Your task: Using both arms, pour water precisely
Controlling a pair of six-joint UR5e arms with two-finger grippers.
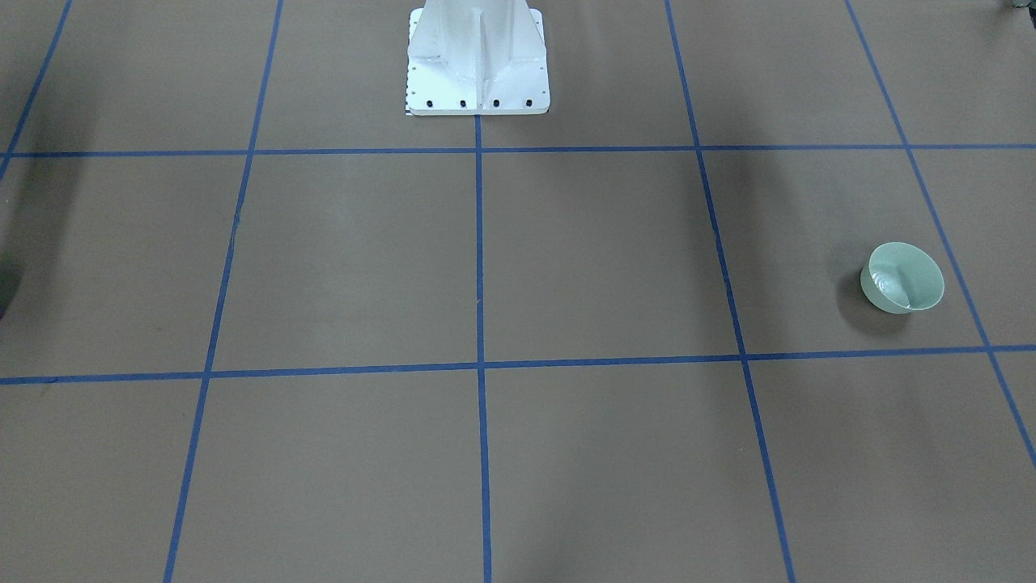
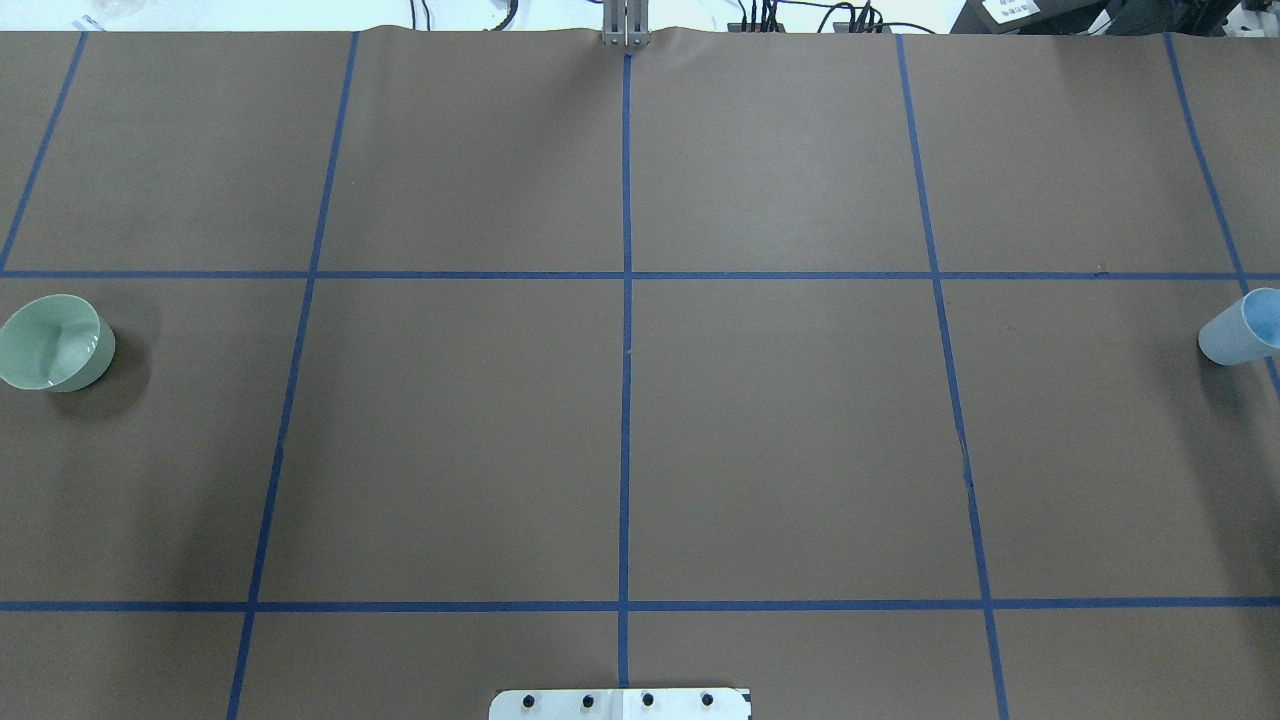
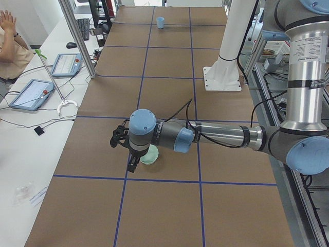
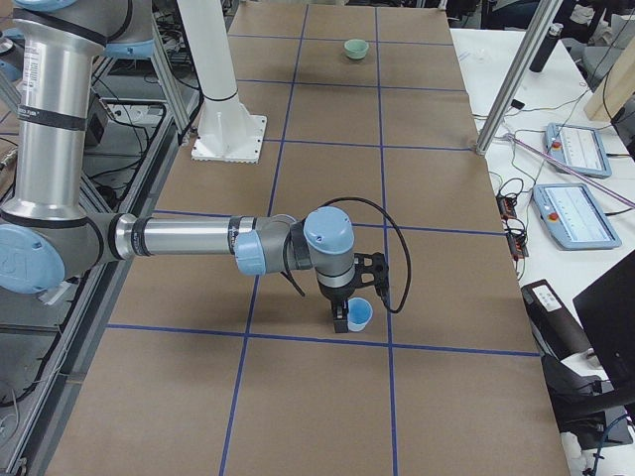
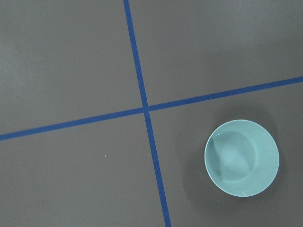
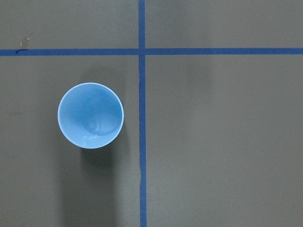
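Observation:
A pale green bowl stands at the table's left end. A light blue cup stands upright at the right end. Faint glints lie in the cup's bottom; whether they are water I cannot tell. The near left arm reaches over the table, its left gripper pointing down from high above the bowl's area. The right arm holds the right gripper well above the cup's height. Both grippers are fully open, though no fingers show in the wrist views.
The white bolted pedestal stands mid-table at the robot's side. Blue tape divides the brown table cover into squares. Control tablets, metal posts and a seated person line the operators' side.

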